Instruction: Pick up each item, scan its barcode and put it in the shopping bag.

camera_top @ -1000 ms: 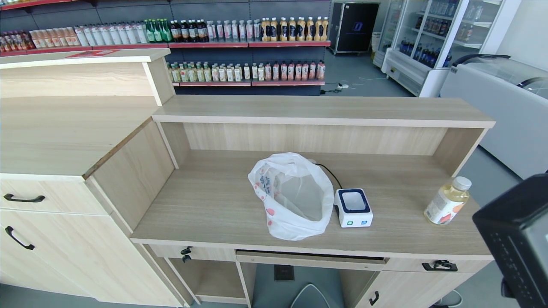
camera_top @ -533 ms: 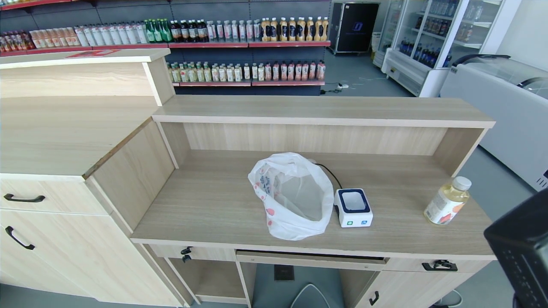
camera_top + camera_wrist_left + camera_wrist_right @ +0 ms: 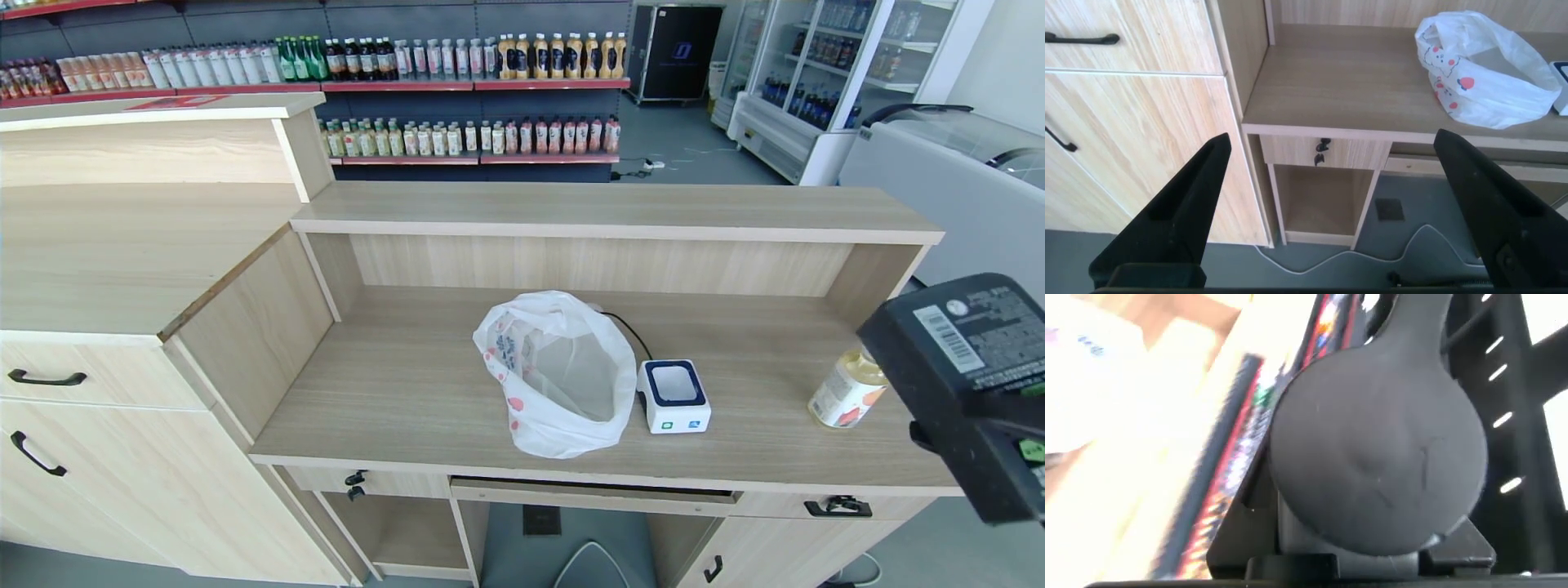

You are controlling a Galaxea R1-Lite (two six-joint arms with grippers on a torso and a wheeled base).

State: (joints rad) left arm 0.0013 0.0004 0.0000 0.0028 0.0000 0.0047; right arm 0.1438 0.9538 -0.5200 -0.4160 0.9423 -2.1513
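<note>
A white shopping bag (image 3: 563, 376) with red prints lies open in the middle of the wooden counter (image 3: 392, 384). Close beside it on the right sits a white barcode scanner (image 3: 674, 395) with a dark window. A yellow drink bottle (image 3: 845, 396) stands near the counter's right end, its cap hidden behind the black item with a barcode in my right gripper (image 3: 971, 384). My left gripper (image 3: 1331, 245) hangs open and empty, high in front of the counter's left part, with the bag (image 3: 1490, 69) farther off on top.
A raised shelf (image 3: 612, 208) runs along the counter's back, and a taller cabinet (image 3: 122, 261) with drawers stands to the left. Under the counter edge are a keyed drawer (image 3: 1323, 151) and an open compartment. Shelves of bottles and fridges stand far behind.
My right arm dipped lower at the right edge, then rose and swung inward, and the item it holds now covers the bottle's cap. Bag, scanner and bottle have not moved.
</note>
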